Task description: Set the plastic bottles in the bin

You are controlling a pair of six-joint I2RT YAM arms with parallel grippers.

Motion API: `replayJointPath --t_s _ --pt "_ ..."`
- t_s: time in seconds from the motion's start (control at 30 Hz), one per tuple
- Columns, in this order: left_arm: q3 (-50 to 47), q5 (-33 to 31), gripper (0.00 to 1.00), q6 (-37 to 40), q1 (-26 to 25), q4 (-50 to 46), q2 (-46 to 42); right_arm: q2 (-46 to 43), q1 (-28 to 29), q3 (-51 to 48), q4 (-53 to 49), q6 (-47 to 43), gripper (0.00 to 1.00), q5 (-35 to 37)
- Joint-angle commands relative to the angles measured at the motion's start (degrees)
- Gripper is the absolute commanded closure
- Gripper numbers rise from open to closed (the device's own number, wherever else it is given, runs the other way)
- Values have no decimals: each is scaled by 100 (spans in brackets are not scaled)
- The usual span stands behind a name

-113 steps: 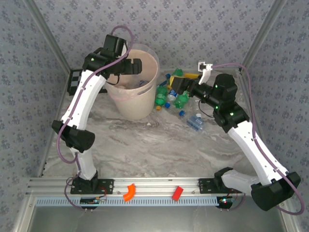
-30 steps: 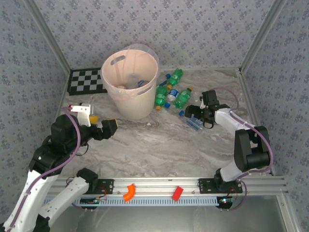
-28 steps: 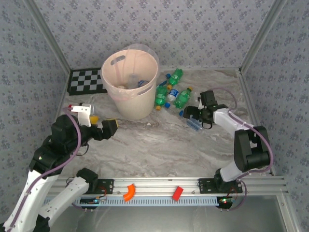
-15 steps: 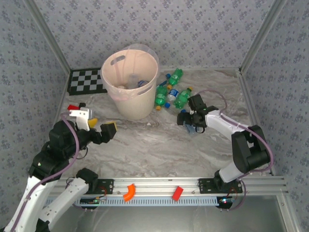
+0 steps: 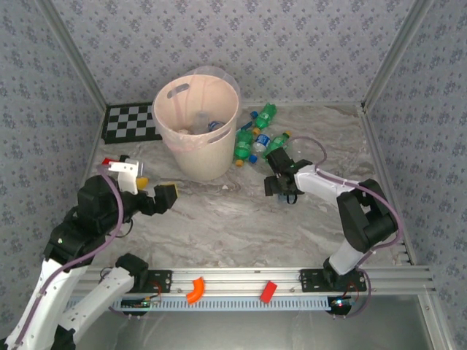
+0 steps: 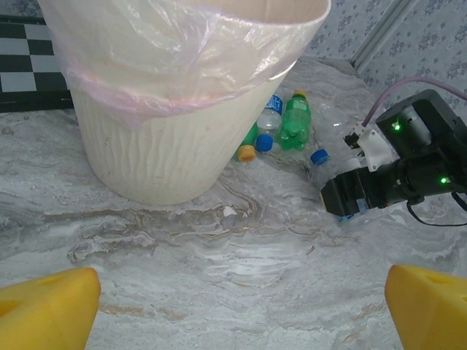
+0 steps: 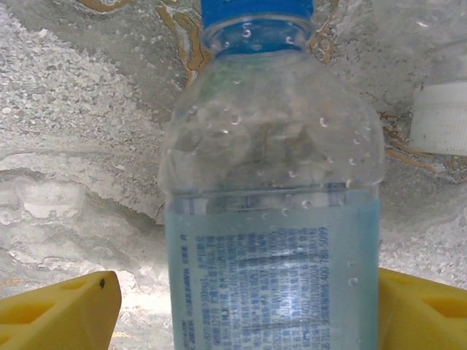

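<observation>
The pale pink bin (image 5: pixel 197 124) stands at the back left, its lined rim (image 6: pixel 182 44) close in the left wrist view. Right of it lie several plastic bottles: green ones (image 5: pixel 243 144) (image 5: pixel 264 115) (image 6: pixel 295 127) and a clear one with a blue label (image 5: pixel 259 141). My right gripper (image 5: pixel 282 184) is low on the table, open, and straddles a clear blue-capped bottle (image 7: pixel 270 182). That bottle touches the right finger (image 7: pixel 423 306) and stands off the left one. My left gripper (image 5: pixel 164 195) hangs open and empty at the front left, facing the bin.
A checkerboard mat (image 5: pixel 131 122) lies left of the bin. An orange block (image 5: pixel 194 289) and a red block (image 5: pixel 268 292) sit on the front rail. A white cap (image 7: pixel 441 120) lies just right of the straddled bottle. Patterned walls close in the table.
My right gripper has come down to the clear bottle, which now lies between its fingers. My left arm, earlier over the bin, has moved to the front left.
</observation>
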Motion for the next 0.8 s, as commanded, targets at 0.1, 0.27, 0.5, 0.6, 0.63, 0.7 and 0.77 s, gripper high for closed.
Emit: replayJointPath --t_s 0.1,0.27,0.5,0.6,0.63,0.7,0.77 --pt "356 -190 0 -9 -25 3 97 -181 52 -263 78 -186 18 172" --pt "552 -394 0 -125 -27 -78 275 -374 60 -609 316 -350 19 124" --pt "801 -364 0 -453 -34 -60 523 -556 47 -999 694 -561 24 100" --pt "945 -370 1 -504 -33 -188 669 -579 61 -1009 803 -572 27 45" --pt "972 -364 1 -515 -35 -192 688 -583 66 -1012 828 -567 27 45" --pt "997 -342 1 -541 -31 -175 711 -571 77 -1001 855 -575 29 27" --pt "1028 -328 2 -541 -27 -174 735 -593 102 -978 825 -579 31 42"
